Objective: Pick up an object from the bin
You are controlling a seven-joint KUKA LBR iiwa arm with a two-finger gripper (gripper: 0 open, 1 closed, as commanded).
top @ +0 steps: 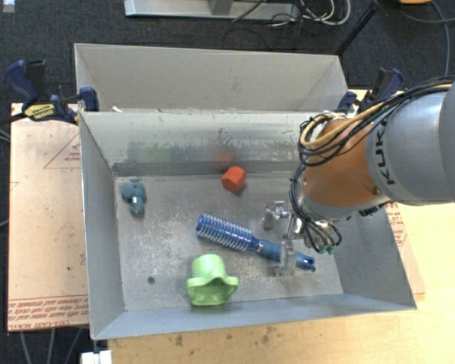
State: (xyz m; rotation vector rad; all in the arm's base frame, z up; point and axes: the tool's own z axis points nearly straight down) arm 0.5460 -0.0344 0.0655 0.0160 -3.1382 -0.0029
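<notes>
My gripper (280, 241) hangs low over the right part of the bin floor, below the orange cover on the wrist. It is open: one metal finger (274, 217) stands behind the handle of a blue hairbrush (231, 234) and the other in front of it. The brush lies flat, its bristle head pointing left and its handle end poking out to the right of the fingers. The handle sits in the gap between the fingers, and I see no squeeze on it. A small orange block (233, 178) rests near the back wall, up and left of the gripper.
A light green plastic thing (210, 281) lies near the front wall, left of the gripper. A small grey-blue object (133, 196) sits at the far left by the wall. The arm covers the bin's right side.
</notes>
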